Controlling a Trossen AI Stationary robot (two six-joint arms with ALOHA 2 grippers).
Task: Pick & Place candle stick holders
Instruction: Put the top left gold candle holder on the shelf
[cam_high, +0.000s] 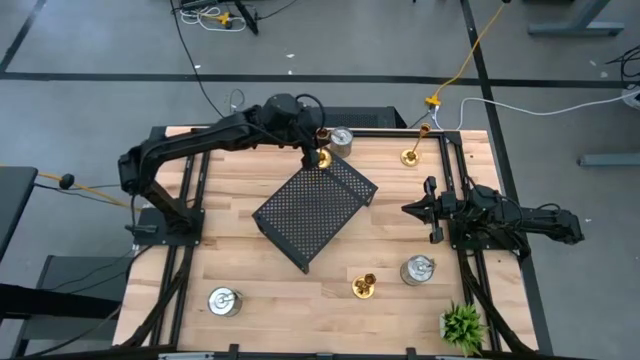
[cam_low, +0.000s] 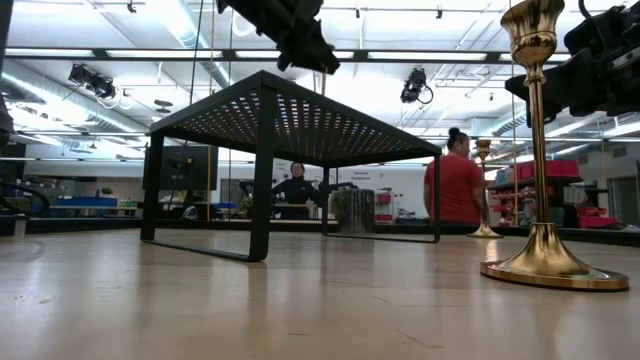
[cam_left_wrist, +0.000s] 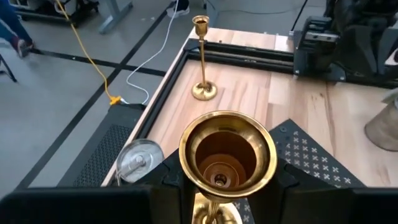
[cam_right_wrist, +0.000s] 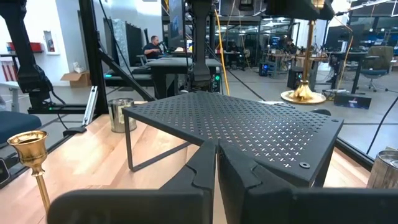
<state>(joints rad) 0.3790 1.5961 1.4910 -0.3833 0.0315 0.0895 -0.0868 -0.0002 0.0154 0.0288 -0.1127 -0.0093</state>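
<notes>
Gripping a gold candle stick holder (cam_left_wrist: 227, 163) upright in the left claw (cam_high: 318, 157) over the black tray (cam_high: 315, 210) corner, ready for setting down; right claw (cam_right_wrist: 216, 163) closed, empty, waiting.

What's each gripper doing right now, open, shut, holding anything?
Left gripper: shut on a gold candle stick holder, over the black tray's far corner.
Right gripper: shut, empty, beside the tray.

1. No text, label, brand or number can be read on anything on the worktop (cam_high: 250, 280).
2. Signs in the room behind are too small to read.
</notes>
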